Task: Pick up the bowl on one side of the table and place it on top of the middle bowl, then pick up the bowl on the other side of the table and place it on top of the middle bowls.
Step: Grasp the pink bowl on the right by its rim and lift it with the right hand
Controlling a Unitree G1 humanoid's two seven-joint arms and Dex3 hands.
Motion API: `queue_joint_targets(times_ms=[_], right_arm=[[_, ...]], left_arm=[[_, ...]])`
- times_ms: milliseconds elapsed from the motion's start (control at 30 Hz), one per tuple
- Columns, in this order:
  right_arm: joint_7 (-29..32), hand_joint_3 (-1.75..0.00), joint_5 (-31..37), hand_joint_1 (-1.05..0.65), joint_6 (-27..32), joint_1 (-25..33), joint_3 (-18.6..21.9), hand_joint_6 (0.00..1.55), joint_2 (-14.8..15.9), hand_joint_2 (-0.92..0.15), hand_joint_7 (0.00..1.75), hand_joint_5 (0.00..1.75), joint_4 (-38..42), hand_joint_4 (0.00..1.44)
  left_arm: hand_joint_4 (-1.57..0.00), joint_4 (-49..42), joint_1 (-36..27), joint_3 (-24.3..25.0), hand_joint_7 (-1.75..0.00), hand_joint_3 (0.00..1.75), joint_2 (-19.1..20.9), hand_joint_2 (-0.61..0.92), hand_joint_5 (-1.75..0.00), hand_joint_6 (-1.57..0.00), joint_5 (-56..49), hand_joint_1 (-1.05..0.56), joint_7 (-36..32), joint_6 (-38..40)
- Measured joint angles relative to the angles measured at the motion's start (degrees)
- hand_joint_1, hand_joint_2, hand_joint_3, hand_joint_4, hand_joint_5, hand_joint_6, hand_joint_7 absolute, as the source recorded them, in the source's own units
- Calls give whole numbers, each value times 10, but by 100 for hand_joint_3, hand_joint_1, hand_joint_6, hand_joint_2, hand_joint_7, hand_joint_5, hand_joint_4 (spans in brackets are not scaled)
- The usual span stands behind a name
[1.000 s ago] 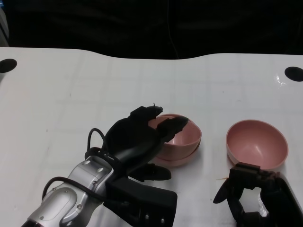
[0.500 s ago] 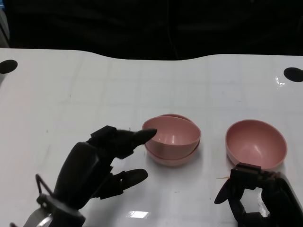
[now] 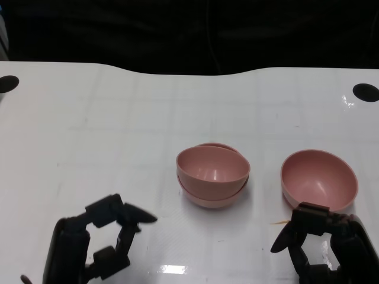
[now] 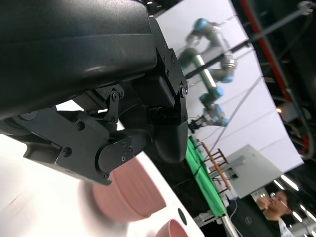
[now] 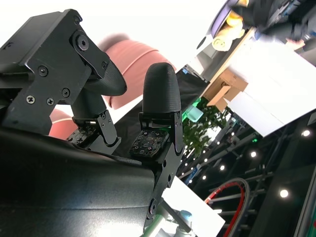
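White table [image 3: 118, 118] fills most of the head view, with a dark wall behind it and a black round hole near each far corner.

Next come the bowls. Two pink bowls sit near the middle of the table, one inside the other. The top bowl [image 3: 212, 167] leans a little, so the rim of the middle bowl [image 3: 214, 197] peeks out under it and behind it. That looks like the first half of the job is done: one side bowl is now on the middle bowl.

One more pink bowl, the side bowl [image 3: 318, 179], sits alone on the robot's right, apart from the stack. It is upright and empty. It has to go on the stack next, I think.

Now the hands. The left hand [image 3: 95, 245] is low at the near edge, well away from the stack. Its fingers are nearly closed and it holds nothing.

The right hand [image 3: 323, 248] is just in front of the side bowl, very near its rim, but I cannot tell if it touches. Its fingers are nearly closed too, with nothing between them. It seems to wait there because it is the hand closest to that bowl.

A person [image 4: 274, 202] can be seen far off in the left wrist view, beside another robot arm [image 4: 210, 59].
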State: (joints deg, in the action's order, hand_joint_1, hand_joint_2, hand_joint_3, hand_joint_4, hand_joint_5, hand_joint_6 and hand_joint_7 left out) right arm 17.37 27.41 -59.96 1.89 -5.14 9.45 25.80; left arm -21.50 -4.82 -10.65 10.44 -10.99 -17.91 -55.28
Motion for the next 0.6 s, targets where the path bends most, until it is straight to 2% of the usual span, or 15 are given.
queue_joint_targets(times_ms=[100, 167, 200, 267, 300, 333, 400, 433, 500, 600], right_arm=[[0, -119, -1, 3, 0, 0, 3, 84, 0, -39, 97, 138, -2, 82], [0, -112, -1, 2, 3, 0, 6, 84, 0, -42, 92, 135, -5, 82], [0, -106, -1, 1, 7, 1, 7, 78, 1, -45, 80, 122, -9, 77], [-3, -99, -1, -2, 31, 3, 10, 72, 4, -48, 67, 109, -26, 73], [-8, -94, -1, -4, 47, 4, 12, 69, 8, -49, 61, 104, -38, 70], [-15, -79, 0, -8, 67, 6, 14, 65, 12, -54, 52, 92, -53, 64], [-26, -64, 0, -11, 101, 11, 20, 64, 21, -61, 44, 83, -82, 61], [-30, -43, 4, -17, 120, 14, 25, 60, 24, -71, 37, 77, -98, 53], [-31, -16, 25, -28, 168, 22, 33, 53, 29, -83, 25, 73, -136, 45], [-46, -4, 62, -40, 267, 43, 44, 46, 31, -85, 15, 67, -214, 36]], left_arm=[[-96, -9, -4, 9, -148, 143, -6, 36, -172, -87, 35, -6, 35, -2], [-96, -23, -2, 14, -150, 143, -8, 35, -172, -87, 56, -7, 62, -4], [-97, -27, -1, 15, -150, 141, -9, 35, -172, -88, 64, -7, 75, -5], [-98, -38, 3, 17, -151, 140, -10, 34, -171, -88, 74, -6, 101, -7], [-98, -41, 6, 18, -150, 140, -11, 34, -170, -89, 80, -6, 112, -7], [-99, -44, 7, 20, -149, 140, -12, 34, -169, -89, 85, -6, 123, -7], [-99, -45, 8, 24, -149, 140, -14, 34, -168, -89, 91, -6, 139, -7], [-99, -46, 9, 26, -148, 139, -15, 34, -167, -89, 92, -6, 146, -7], [-99, -49, 10, 31, -148, 138, -19, 34, -167, -89, 92, -8, 157, -7], [-99, -53, 12, 41, -148, 138, -24, 35, -167, -89, 92, -9, 167, -9]])
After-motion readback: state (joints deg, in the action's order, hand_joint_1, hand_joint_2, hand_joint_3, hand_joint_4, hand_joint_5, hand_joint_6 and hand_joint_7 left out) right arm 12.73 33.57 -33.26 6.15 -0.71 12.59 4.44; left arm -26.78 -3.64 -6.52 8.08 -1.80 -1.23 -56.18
